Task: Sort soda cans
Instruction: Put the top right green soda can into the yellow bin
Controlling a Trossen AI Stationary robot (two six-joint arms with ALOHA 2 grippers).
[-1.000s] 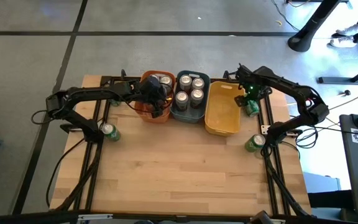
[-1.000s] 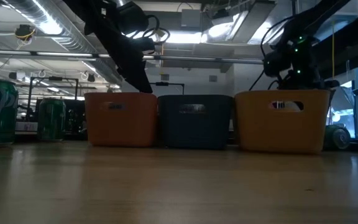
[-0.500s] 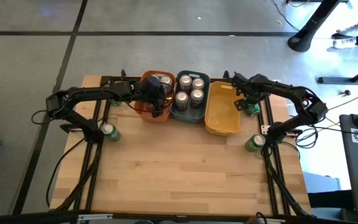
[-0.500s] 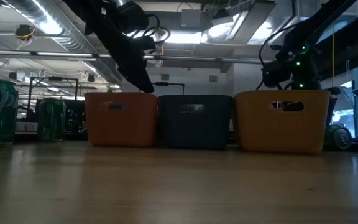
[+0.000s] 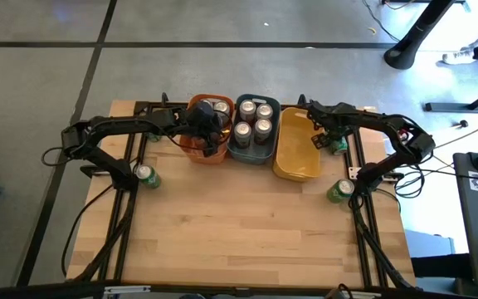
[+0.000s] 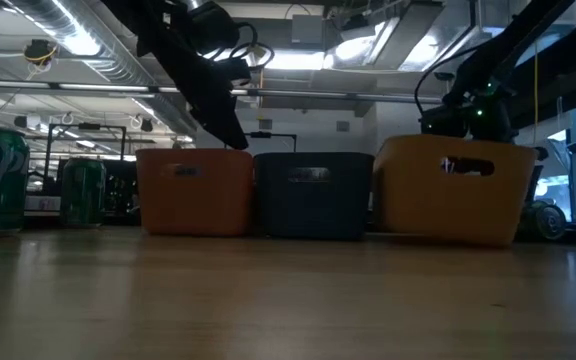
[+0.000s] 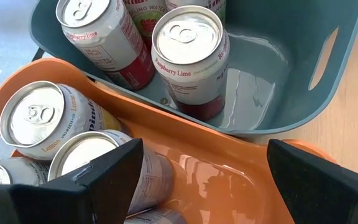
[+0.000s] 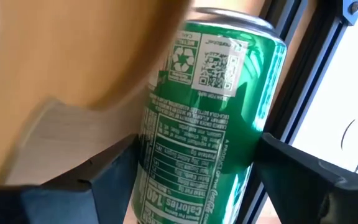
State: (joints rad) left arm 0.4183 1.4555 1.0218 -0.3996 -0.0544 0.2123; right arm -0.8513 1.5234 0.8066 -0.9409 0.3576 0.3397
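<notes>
- Green soda can (image 8: 210, 118) sits between my right gripper's (image 8: 191, 180) spread fingers, beside the yellow bin (image 5: 295, 152).
- My left gripper (image 7: 197, 180) hangs open over the orange bin (image 7: 216, 180).

We see three bins side by side along the table's (image 5: 247, 241) far edge, cans in the left bin (image 5: 196, 149) and middle bin (image 5: 256, 154), one can (image 5: 337, 144) right of the right bin (image 5: 293, 170), and single cans near the left (image 5: 146, 175) and right (image 5: 339, 191) edges.
</notes>
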